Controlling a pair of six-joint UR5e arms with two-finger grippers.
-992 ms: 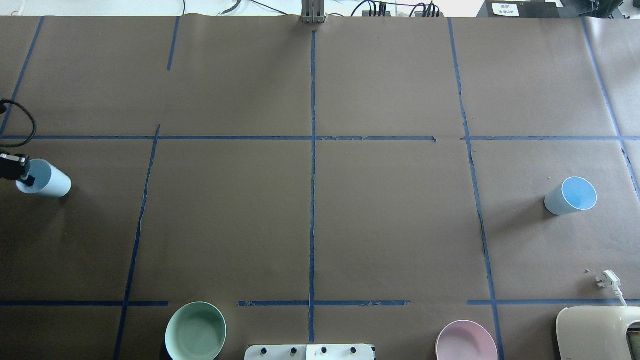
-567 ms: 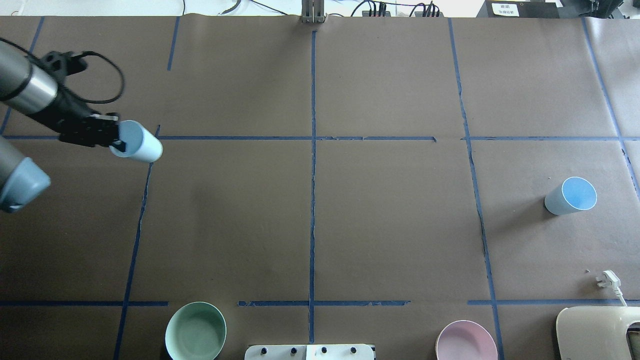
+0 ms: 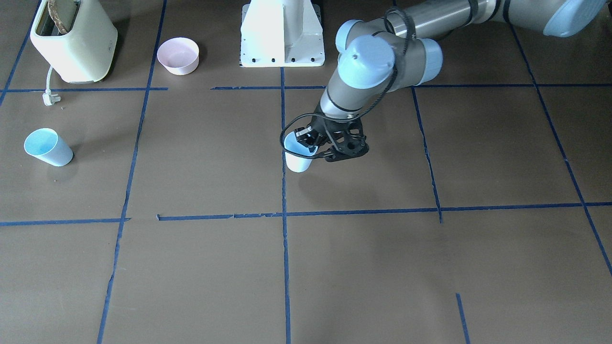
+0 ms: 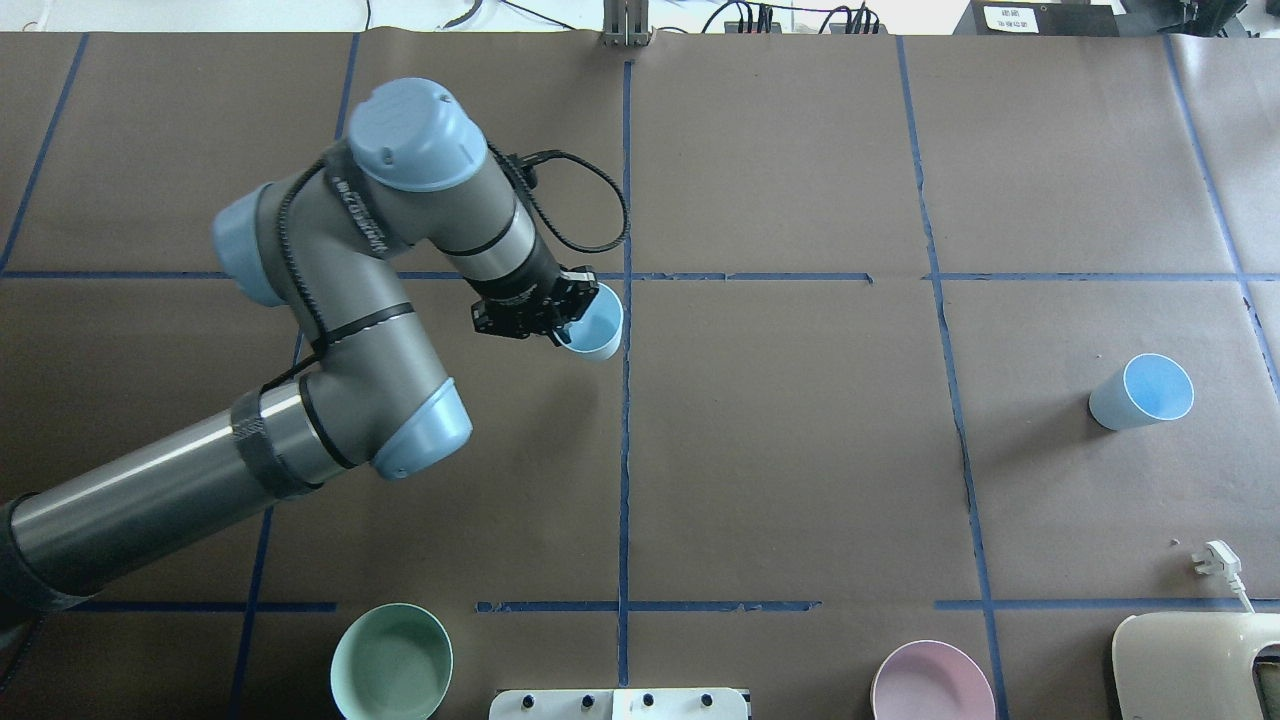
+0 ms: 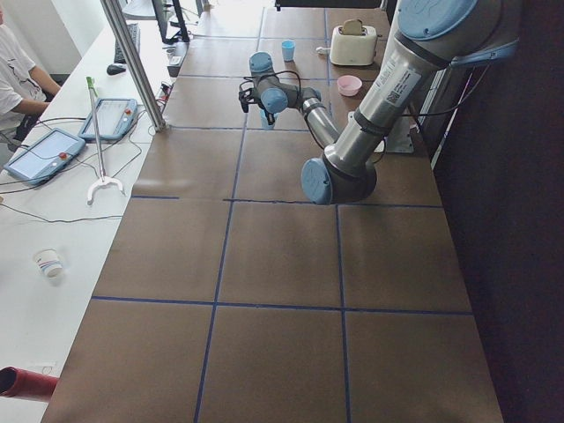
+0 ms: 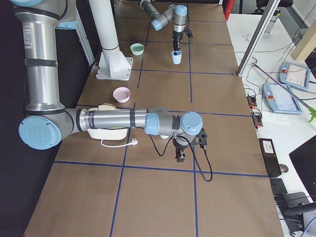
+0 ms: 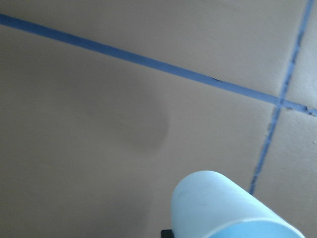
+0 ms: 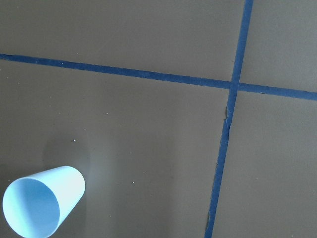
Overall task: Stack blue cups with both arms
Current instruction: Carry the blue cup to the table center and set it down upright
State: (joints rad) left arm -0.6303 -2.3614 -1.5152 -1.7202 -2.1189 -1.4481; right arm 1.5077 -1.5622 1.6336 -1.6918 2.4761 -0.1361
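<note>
My left gripper [image 4: 562,318] is shut on the rim of one pale blue cup [image 4: 594,324], holding it upright just left of the table's centre tape line. Its shadow lies apart from it in the left wrist view [image 7: 223,208], so it hangs above the table. It also shows in the front view [image 3: 297,160]. The second blue cup [image 4: 1143,392] stands alone on the table at the far right, also in the front view [image 3: 48,147] and the right wrist view [image 8: 42,208]. My right gripper [image 6: 180,158] shows only in the right side view, hovering near that cup. I cannot tell whether it is open or shut.
A mint-green bowl [image 4: 391,662] and a pink bowl [image 4: 932,683] sit at the near edge beside the white base pedestal [image 3: 282,33]. A cream toaster [image 3: 71,40] with a loose plug [image 4: 1217,558] stands at the near right corner. Blue tape lines cross the brown table cover.
My left arm has carried its blue cup from the table's far left edge rightward to the centre line. The other cup has not moved.
</note>
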